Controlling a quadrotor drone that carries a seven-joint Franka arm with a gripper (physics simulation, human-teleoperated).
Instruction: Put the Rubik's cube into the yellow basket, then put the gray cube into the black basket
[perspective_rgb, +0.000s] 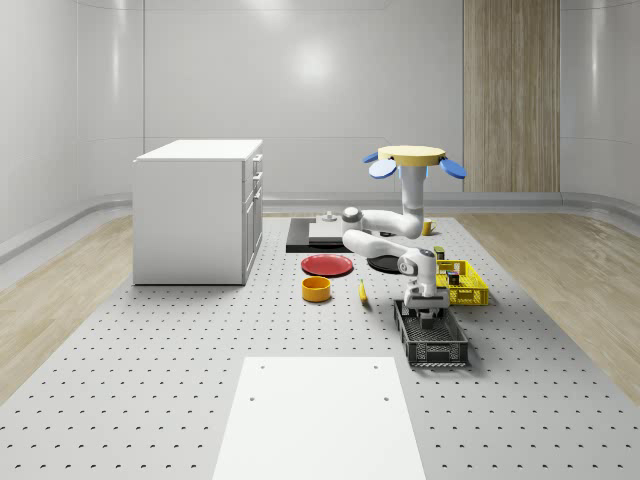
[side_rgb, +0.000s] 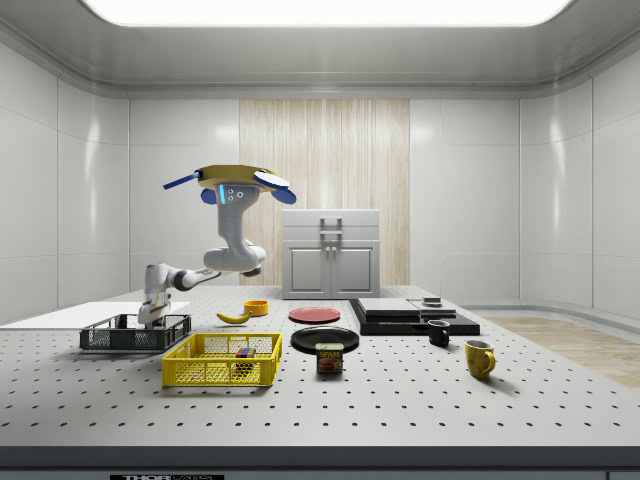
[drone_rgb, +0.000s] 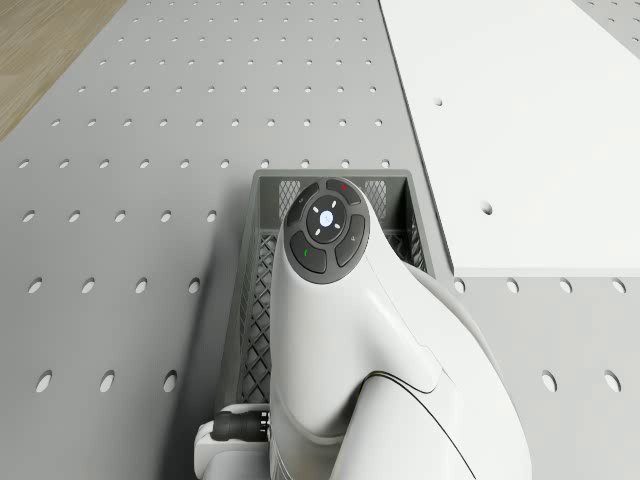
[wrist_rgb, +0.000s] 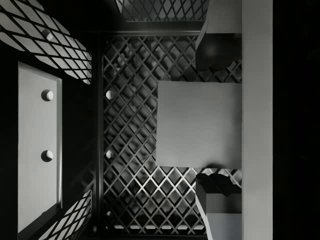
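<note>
Inside the black basket (wrist_rgb: 145, 190), wrist view: end effector (wrist_rgb: 216, 117) open around gray cube (wrist_rgb: 197, 125). Side view: drone (side_rgb: 236, 182) hovering; Rubik's cube (side_rgb: 244, 352) sitting in yellow basket (side_rgb: 205, 372); can (side_rgb: 330, 358) label unreadable.

the bench (perspective_rgb: 150, 340) looks like matt grey metal, drilled with holes. the black basket (perspective_rgb: 432, 345) is dull lattice plastic. the arm (drone_rgb: 370, 350) is smooth, glossy white plastic.
</note>
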